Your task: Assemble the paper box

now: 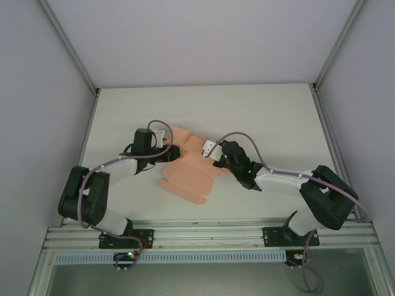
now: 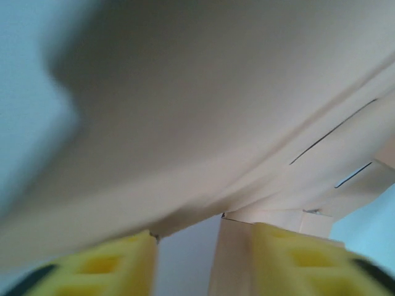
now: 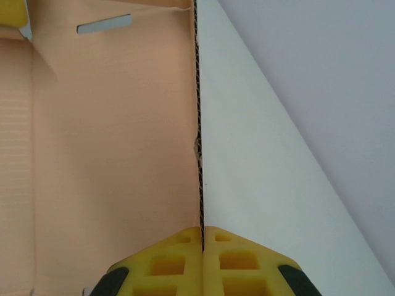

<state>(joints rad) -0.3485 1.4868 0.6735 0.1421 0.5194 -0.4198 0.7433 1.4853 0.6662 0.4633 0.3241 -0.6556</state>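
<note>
Your left gripper [image 2: 203, 259] has its yellow fingers [image 2: 117, 265] parted at a raised flap of the salmon-pink paper box [image 1: 188, 172], which lies on the white table [image 1: 265, 117] between both arms. Your right gripper [image 3: 202, 240] is clenched on a panel's edge.

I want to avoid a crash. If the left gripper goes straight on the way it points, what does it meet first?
Probably the pale face of the paper box, spread close ahead of the left gripper; the depth is unclear.
</note>
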